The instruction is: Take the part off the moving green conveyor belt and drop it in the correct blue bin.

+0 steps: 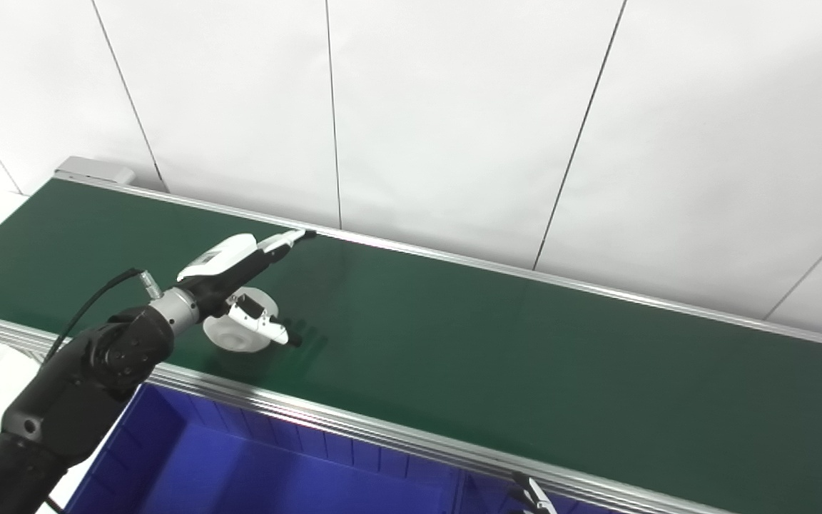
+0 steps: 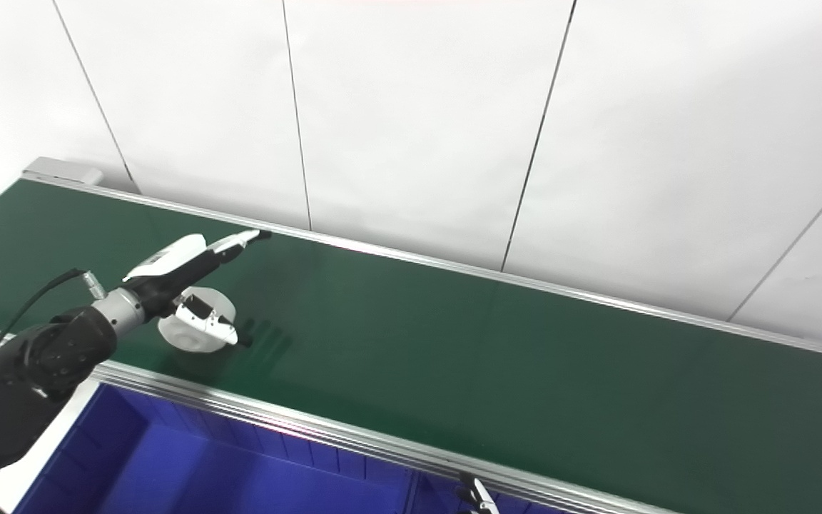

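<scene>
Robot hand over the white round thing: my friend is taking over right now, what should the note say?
Left robot hand: open, fingers spread over the white round part, not gripping it yet.
Right robot hand: only fingertips show at the bottom edge; cannot tell if open or shut.
The part sits on the green conveyor belt, near its front rail. The blue bin waits just below that rail; nothing shows in the part of it in view.
Done: reach to the part.
Left: close on it, lift, drop it into the bin.

The conveyor belt is plain dark green with silver rails, the part white, the left hand white and black, the bin deep blue, and the wall white with thin dark seams.
</scene>
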Action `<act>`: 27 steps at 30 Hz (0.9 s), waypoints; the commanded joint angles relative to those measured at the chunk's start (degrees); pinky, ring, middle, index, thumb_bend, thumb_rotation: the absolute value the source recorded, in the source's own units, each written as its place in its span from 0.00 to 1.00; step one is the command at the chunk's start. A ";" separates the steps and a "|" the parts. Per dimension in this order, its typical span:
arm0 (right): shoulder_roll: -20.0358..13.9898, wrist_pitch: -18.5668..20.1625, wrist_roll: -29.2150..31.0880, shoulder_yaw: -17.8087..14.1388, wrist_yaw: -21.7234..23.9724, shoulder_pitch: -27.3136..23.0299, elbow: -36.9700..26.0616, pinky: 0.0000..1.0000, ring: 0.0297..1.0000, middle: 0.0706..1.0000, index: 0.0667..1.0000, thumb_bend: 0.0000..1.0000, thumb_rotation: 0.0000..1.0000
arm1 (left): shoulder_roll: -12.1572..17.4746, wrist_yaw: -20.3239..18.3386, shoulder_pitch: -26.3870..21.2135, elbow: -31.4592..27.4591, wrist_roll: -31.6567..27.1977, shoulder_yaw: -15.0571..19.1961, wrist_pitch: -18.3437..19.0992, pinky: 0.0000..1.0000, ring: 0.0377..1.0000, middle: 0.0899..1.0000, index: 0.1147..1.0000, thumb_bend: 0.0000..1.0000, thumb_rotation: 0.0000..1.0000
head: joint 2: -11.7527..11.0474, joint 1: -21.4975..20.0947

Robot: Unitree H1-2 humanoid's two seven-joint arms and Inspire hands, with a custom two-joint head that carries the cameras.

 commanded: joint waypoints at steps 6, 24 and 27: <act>0.71 -3.13 -0.45 0.13 -1.23 -0.42 -1.65 0.59 0.77 0.84 0.91 0.58 0.41 | 2.35 -0.35 -1.68 0.30 2.63 -1.74 2.14 1.00 1.00 1.00 0.94 0.97 0.15 | 0.11 0.11; 1.00 -2.97 -0.26 0.05 -1.27 -0.18 -2.20 0.60 0.77 0.84 0.91 0.57 0.40 | -3.36 5.55 -0.77 2.18 2.57 -1.51 3.41 0.49 0.50 0.43 0.46 0.51 0.00 | 0.82 -0.27; 1.10 -2.87 -0.47 0.03 -1.32 -0.04 -2.48 0.60 0.77 0.84 0.91 0.58 0.40 | -3.84 7.11 -0.23 1.70 1.91 -0.95 1.60 0.48 0.41 0.44 0.47 0.50 0.00 | 1.14 -0.38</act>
